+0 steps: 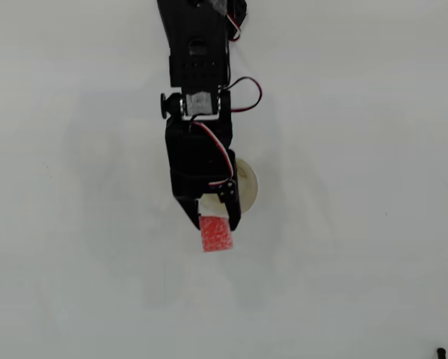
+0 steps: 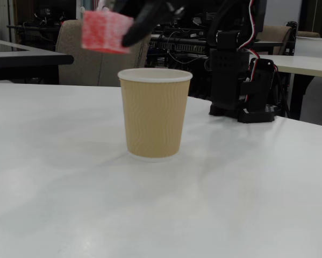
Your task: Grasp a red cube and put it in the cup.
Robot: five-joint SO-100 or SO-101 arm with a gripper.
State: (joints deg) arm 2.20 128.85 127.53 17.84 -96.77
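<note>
**What We Cannot See Well**

In the overhead view, the black arm [image 1: 201, 149] covers most of the cup [image 1: 247, 187]. In the fixed view, the gripper [image 2: 129, 21] is cut off by the top edge, and the red cube [image 2: 104, 31] looks blurry.

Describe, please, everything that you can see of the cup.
The cup is a small round paper cup with a tan, ribbed outer wall and a rolled white rim; its inside looks cream in the overhead view. It stands upright on the white table, and nothing seems to touch it. From above, the arm hides most of its opening, so its inside cannot be judged. The gripper holds the red cube in the air, higher than the rim and, in the fixed view, a little to its left.
</note>
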